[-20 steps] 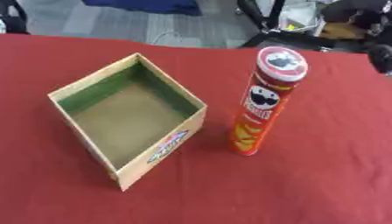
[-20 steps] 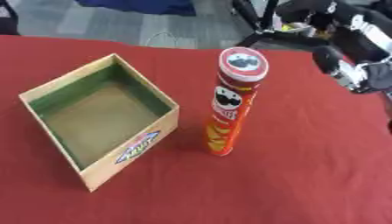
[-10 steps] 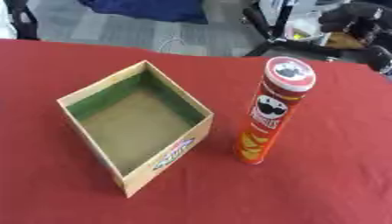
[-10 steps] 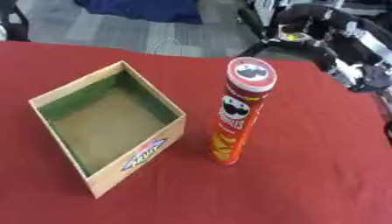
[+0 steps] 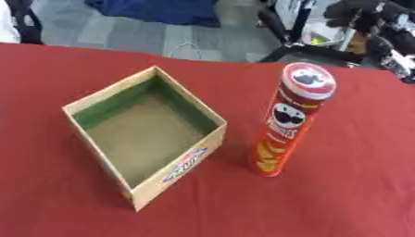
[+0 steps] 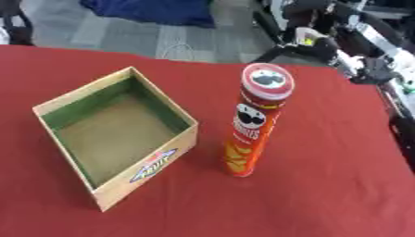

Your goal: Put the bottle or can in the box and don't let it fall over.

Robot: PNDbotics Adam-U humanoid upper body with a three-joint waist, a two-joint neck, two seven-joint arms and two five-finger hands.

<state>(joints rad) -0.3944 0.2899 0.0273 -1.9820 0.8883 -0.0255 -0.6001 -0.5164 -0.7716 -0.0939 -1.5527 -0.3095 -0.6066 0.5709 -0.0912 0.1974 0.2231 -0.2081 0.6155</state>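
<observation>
Room: grey floor beyond the far edge, a blue cloth (image 5: 162, 9) lying on it, black chair legs and dark equipment at upper right.
Worktop (image 5: 356, 194): covered in red cloth, filling most of both views.
Box (image 5: 180, 164): open-topped, tan card, green lining on the inner walls, brown floor; a printed label on the near-right outer wall. Sits left of centre, turned corner-on to the viewer.
Box contents: nothing visible inside.
Can (image 6: 252, 129): tall red crisp tube with a pale lid, upright on the worktop, just beside the box's right corner but apart from it.
Right hand (image 6: 374, 74): only dark arm parts with pale fittings show at the upper right, behind and well apart from the can; whether the fingers are apart or together I cannot tell.
Left hand: not seen in either view.
Progress: early. The can is untouched, not lifted, not in the box.
Left to do: by my reading, all of it. Take hold of the can, carry it over the box wall, stand it on the box floor, let go.
Risk: the can is tall and narrow, much higher than the box walls, so it would likely tip if nudged high up or set down tilted.
</observation>
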